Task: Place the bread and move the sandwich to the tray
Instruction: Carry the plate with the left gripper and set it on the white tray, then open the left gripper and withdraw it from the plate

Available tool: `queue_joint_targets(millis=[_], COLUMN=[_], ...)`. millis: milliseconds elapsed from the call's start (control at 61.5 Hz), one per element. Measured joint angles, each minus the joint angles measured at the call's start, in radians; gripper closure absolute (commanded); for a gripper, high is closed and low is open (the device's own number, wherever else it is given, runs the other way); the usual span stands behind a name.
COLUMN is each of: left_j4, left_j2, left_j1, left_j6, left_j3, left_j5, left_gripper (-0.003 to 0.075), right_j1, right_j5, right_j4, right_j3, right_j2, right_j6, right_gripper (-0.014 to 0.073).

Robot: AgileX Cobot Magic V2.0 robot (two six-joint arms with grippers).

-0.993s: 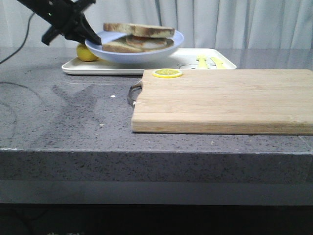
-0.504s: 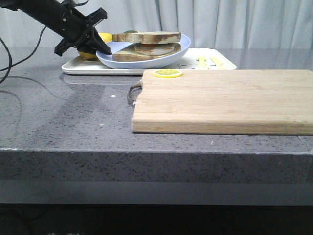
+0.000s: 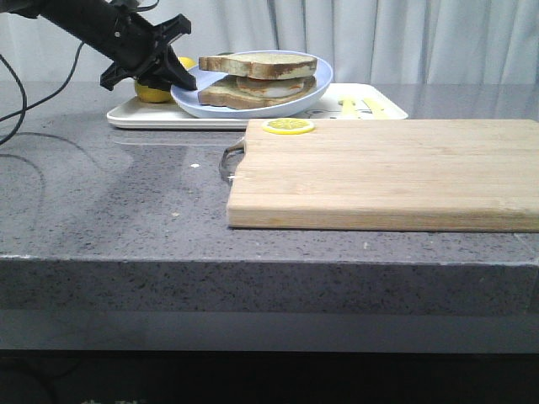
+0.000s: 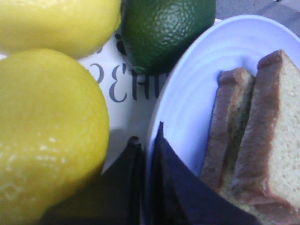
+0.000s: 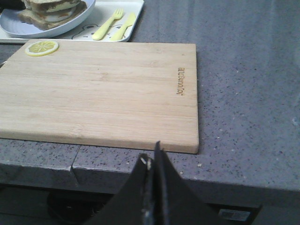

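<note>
The sandwich (image 3: 257,76), two toast slices with egg between them, lies on the light-blue plate (image 3: 286,99). The top slice is pale with dark-brown crust; no loose bread shows. My left gripper (image 3: 184,82) is shut on the plate's left rim and holds it low over the cream-white tray (image 3: 370,111); I cannot tell whether plate and tray touch. In the left wrist view the gripper (image 4: 147,143) pinches the plate (image 4: 201,89) beside the sandwich (image 4: 262,140). My right gripper (image 5: 153,157) is shut and empty at the table's front edge.
Two lemons (image 4: 47,131) and a lime (image 4: 164,28) sit on the tray's left end, close to my left fingers. A yellow fork and knife (image 5: 112,23) lie on its right end. A bamboo cutting board (image 3: 387,172) with a lemon slice (image 3: 288,125) lies in front.
My left gripper has lowered the plate with the sandwich from above the tray down to it and moved it slightly right. The right arm has not moved.
</note>
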State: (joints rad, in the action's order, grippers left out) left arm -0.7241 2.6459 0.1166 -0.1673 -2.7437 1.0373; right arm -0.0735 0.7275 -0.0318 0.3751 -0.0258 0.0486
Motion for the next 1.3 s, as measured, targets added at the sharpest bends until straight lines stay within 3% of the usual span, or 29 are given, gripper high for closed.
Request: queue_joint_targets(millis=[260,358,651,814,1074,1302], left_j4=[-0.015,-0.022,-0.023,-0.032,-0.038,-0.088], left_j2=[0.0,0.0,0.0,-0.002,-0.042,-0.062], left_j1=[0.004,0.004,0.002,-0.021,-0.058,-0.06], left_j6=[-0.016,-0.018,-0.018,-0.011,0.003,0.024], left_j3=[-0.002,-0.006,-0.09,-0.185,-0.19,-0.192], left_j5=[0.007,0.01,0.019,0.04,0.16,0.22], left_gripper=[0.0317,0.0239,0.0241,0.033,0.0739,0.0741], right_j1=[0.0,0.0,0.0,0.0,0.0,0.0], right_j5=[0.0,0.0,0.0,0.0,0.0,0.0], right_j4=[0.0,0.0,0.0,0.0,0.0,0.0], right_j3=[0.0,0.0,0.0,0.0,0.0,0.0], right_j2=[0.0,0.0,0.0,0.0,0.0,0.0], right_j6=[0.0,0.0,0.0,0.0,0.0,0.0], right_gripper=[0.0654,0.0654,0.0654,0.0654,0.0654,0.0654])
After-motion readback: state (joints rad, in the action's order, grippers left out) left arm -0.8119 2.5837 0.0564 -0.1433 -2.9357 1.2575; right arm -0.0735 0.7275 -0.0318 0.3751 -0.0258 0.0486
